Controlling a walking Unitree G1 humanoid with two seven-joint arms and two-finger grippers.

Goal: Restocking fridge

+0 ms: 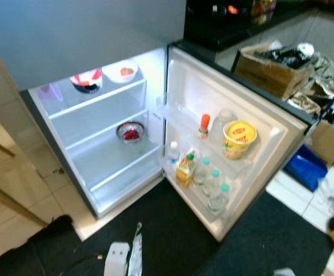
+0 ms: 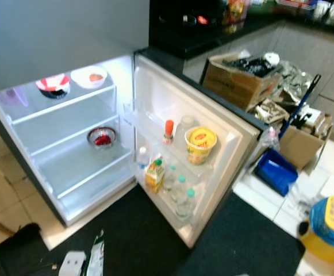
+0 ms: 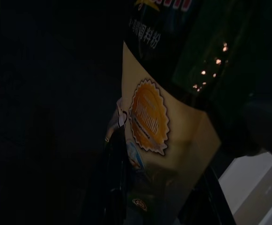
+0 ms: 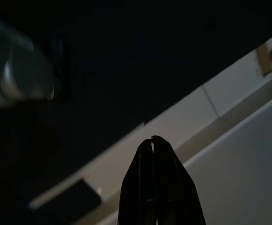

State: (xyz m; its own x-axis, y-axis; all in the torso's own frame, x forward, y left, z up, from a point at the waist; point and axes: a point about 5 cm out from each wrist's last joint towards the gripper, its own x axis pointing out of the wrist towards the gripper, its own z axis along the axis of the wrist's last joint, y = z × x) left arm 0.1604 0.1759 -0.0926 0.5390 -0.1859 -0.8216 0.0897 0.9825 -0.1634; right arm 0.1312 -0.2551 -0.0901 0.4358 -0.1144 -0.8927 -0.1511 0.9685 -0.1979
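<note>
Fridge open, partly stocked; packet in left gripper

Fridge: tall grey unit, standing at left, interior lit. Door swung wide to the right.

Top shelf: red-and-white bowl at left; white bowl holding something orange just to its right.

Middle shelf: glass bowl of red fruit, toward the right end.

Lower shelves: no items visible.

Door, upper rack: orange-capped bottle at left; cloudy jar beside it; yellow tub to the right.

Door, lower rack: juice carton at the left, then a row of clear bottles with green caps running nearer. One small bottle with a white cap stands behind the carton.

Floor: black mat under the open door; pale tile beyond it.

Surroundings: cardboard box of dark items beside the door at far right; blue dustpan on the tile; yellow bin at near right.

Left gripper: low at the near edge, over the mat, closed on a dark packet with a gold seal and a cream band. The gripper is out of sight in the head view.

Right gripper: fingers pressed together, holding nothing, hanging over dark floor and pale tile.
</note>
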